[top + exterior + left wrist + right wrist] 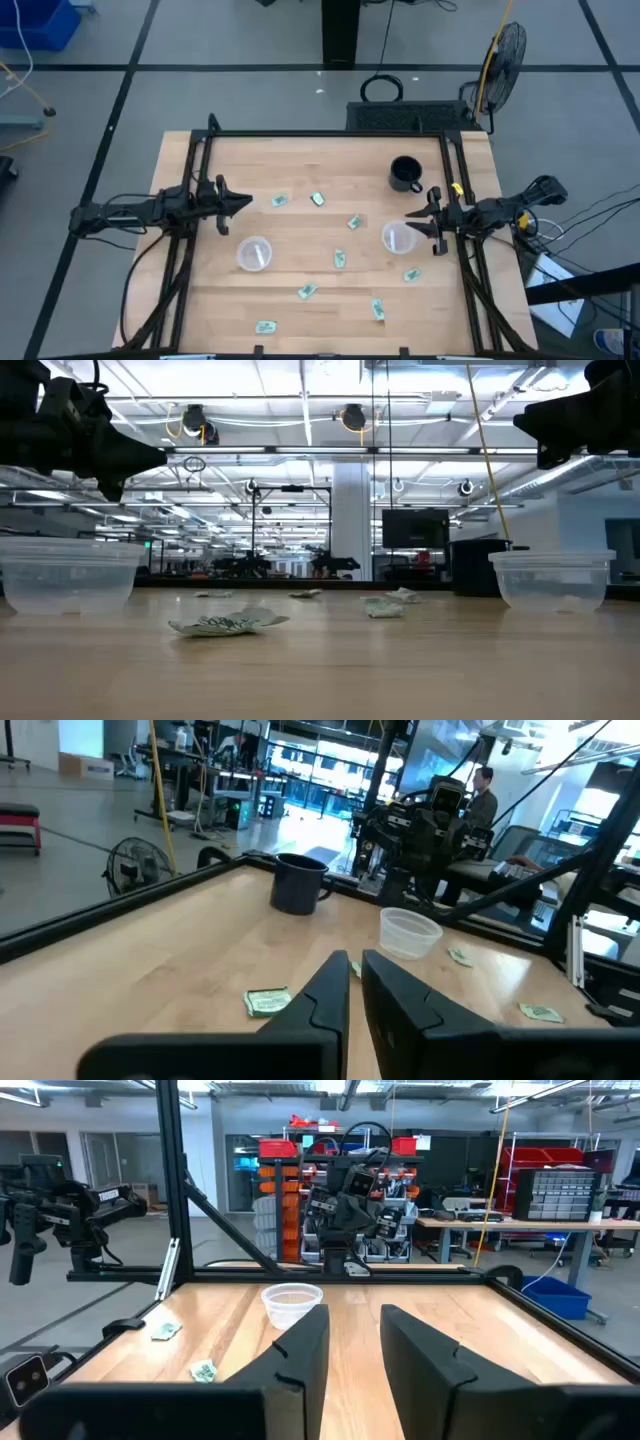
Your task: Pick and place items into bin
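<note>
Several small pale green and white packets lie flat and scattered on the wooden table, among them one (279, 201) near my left gripper, one (353, 222) mid-table and one (265, 327) by the near edge. My left gripper (247, 204) (351, 958) hovers shut over the table's left part, pointing right. My right gripper (409, 220) (355, 1310) hangs a little open above the right clear cup's (399, 237) far rim, pointing left. Both are well above the tabletop and hold nothing.
A second clear cup (254, 253) (292, 1303) stands left of centre. A dark mug (405, 173) (298, 883) stands toward the far right corner. Black frame rails (190, 190) run along the table's left, right and far sides. A person (484, 790) stands beyond the table.
</note>
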